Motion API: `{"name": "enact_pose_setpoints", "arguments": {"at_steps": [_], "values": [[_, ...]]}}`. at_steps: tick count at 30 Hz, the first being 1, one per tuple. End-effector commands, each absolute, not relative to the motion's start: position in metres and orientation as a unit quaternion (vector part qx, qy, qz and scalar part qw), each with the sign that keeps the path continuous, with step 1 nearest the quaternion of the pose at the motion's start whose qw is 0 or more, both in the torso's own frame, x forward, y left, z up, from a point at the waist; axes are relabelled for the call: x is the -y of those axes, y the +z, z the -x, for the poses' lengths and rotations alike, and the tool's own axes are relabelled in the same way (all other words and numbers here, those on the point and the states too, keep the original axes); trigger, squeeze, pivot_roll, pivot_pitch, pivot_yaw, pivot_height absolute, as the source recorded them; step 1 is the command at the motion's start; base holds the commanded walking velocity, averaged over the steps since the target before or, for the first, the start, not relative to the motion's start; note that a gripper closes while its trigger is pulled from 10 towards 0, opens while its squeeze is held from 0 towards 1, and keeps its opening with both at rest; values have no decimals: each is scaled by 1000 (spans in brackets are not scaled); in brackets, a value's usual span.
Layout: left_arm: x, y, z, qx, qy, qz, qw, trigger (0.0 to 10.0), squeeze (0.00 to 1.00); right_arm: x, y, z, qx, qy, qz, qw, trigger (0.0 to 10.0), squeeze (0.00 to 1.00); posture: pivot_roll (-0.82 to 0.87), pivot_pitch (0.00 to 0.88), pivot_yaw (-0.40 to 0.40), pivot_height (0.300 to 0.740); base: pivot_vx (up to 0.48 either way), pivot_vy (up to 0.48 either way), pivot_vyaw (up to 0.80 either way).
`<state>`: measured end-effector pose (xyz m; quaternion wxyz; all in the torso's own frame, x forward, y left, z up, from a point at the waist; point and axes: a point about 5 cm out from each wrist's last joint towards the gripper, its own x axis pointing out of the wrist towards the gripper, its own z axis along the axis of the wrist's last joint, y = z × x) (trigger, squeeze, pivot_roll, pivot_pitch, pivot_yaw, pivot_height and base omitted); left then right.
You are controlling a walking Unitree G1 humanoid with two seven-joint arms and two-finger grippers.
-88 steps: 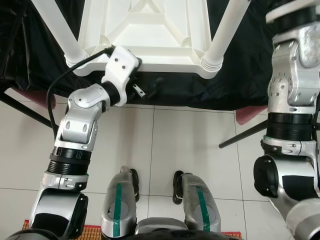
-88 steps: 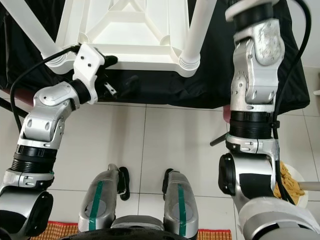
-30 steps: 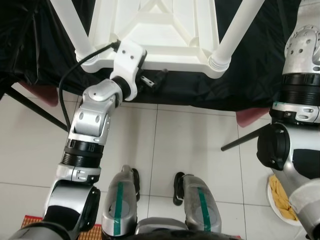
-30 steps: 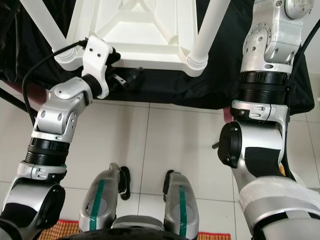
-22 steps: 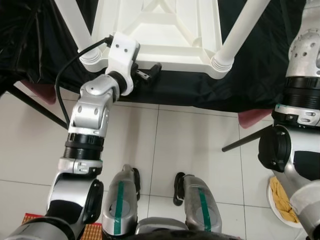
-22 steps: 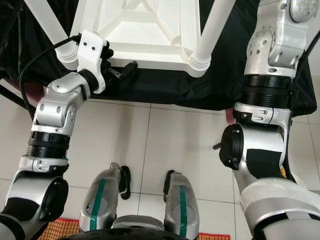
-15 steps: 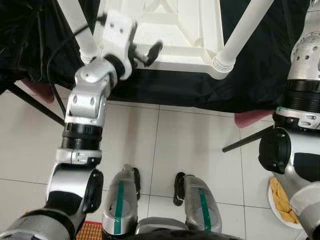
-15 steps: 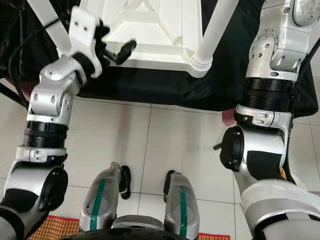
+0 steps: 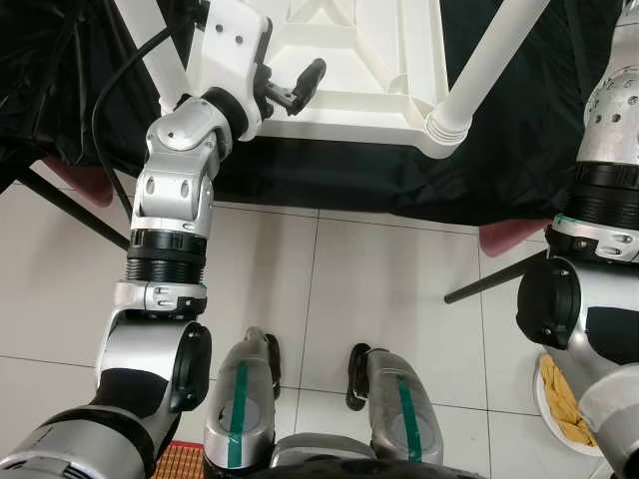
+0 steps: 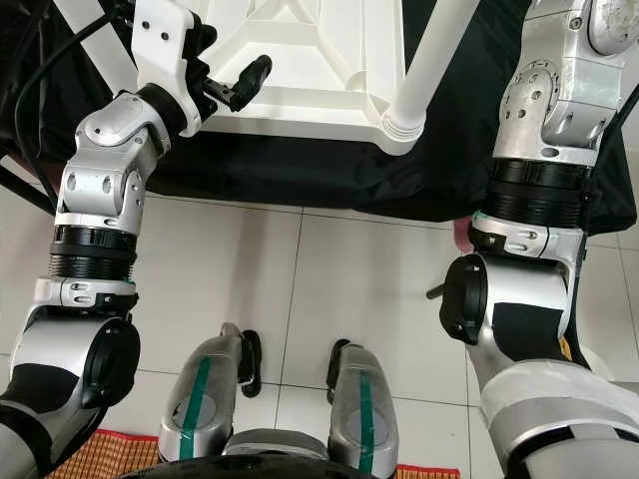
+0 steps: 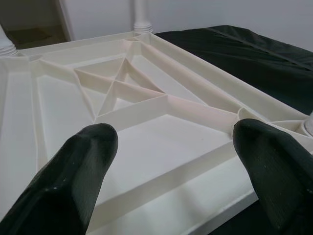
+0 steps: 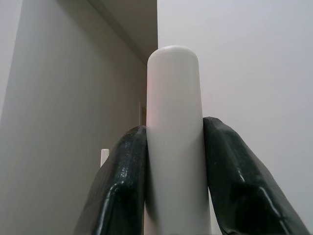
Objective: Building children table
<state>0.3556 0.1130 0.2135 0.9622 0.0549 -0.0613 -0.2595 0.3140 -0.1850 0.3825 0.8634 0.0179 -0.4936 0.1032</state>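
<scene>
A white plastic children's table lies upside down on a black cloth, its ribbed underside facing up. White legs stand in its near left corner and near right corner. My left gripper hovers open just above the underside's near left part, both black fingers spread wide with nothing between them. My right gripper is shut on a white table leg, its pads pressed to both sides of the round post. The right arm reaches up past the table's right side.
The black cloth drapes over the support down to the tiled floor. Reddish edges and black rods poke out below it. A plate of yellowish food sits at the right, a woven mat by my feet.
My left gripper has lifted from the table's near edge and moved forward over the underside. The right arm has moved forward and to the right.
</scene>
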Motion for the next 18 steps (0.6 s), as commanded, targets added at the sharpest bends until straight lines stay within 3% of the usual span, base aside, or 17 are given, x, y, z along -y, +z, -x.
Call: {"name": "enact_pose_setpoints", "arguments": {"at_steps": [1, 5, 6, 8, 9, 10, 13, 14, 18], "values": [[-136, 215, -365, 71, -91, -40, 992, 10000, 1000, 198, 388, -307, 510, 72, -25, 857, 10000, 0, -20, 104, 42, 740, 0, 0, 0], [-145, 212, -369, 71, -61, -83, 992, 10000, 1000, 198, 388, -306, 510, 72, -26, 857, 10000, 0, -23, 103, 44, 740, 0, 0, 0], [-148, 210, -370, 67, -54, -95, 992, 10000, 373, 198, 388, -306, 510, 72, -26, 857, 10000, 0, -23, 103, 44, 740, 0, 0, 0], [-149, 209, -371, 65, -49, -100, 992, 10000, 373, 199, 388, -305, 510, 72, -26, 857, 10000, 0, -23, 103, 44, 740, 0, 0, 0], [-151, 207, -372, 61, -38, -110, 991, 10000, 0, 198, 387, -305, 509, 72, -26, 857, 10000, 0, -24, 101, 44, 740, 0, 0, 0], [-152, 207, -373, 61, -28, -120, 990, 10000, 0, 198, 387, -305, 509, 72, -27, 857, 4431, 0, -27, 100, 45, 740, 0, 0, 0], [-153, 208, -374, 62, -22, -127, 990, 10000, 0, 198, 387, -304, 509, 73, -27, 857, 4431, 0, -28, 101, 45, 740, 0, 0, 0], [-153, 208, -375, 64, -12, -141, 988, 10000, 0, 199, 387, -304, 509, 70, -28, 857, 0, 0, -28, 102, 46, 740, 0, 0, 0], [-153, 206, -377, 64, 3, -165, 984, 10000, 0, 202, 386, -302, 509, 64, -29, 858, 0, 0, -31, 103, 47, 740, 0, 0, 0]]}}
